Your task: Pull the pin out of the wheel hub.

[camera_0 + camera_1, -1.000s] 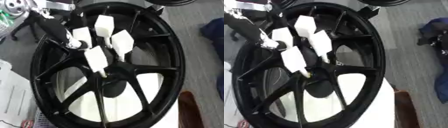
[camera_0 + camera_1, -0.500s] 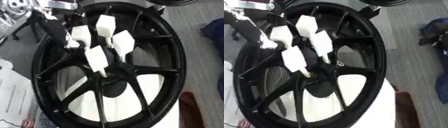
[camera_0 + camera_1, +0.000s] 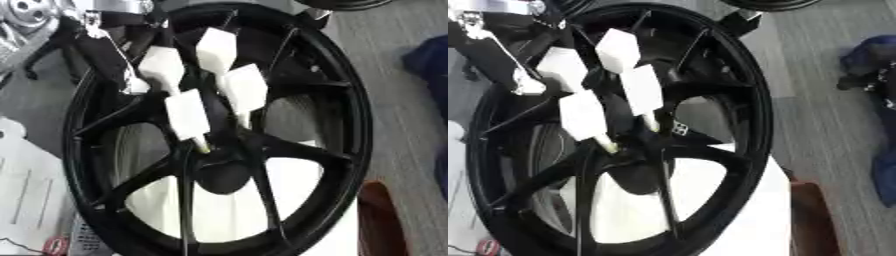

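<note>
White table [image 3: 306,235]; robot hand [image 3: 206,95] stays over wheel hub [image 3: 223,172].

Left hand [image 3: 188,100]: black frame, silver joints.

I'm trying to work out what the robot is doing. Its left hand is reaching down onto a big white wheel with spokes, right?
Not quite: the wheel is black, not white; only the surface under it is white. The left eye view shows it. The left hand does reach down toward the hub.
</note>
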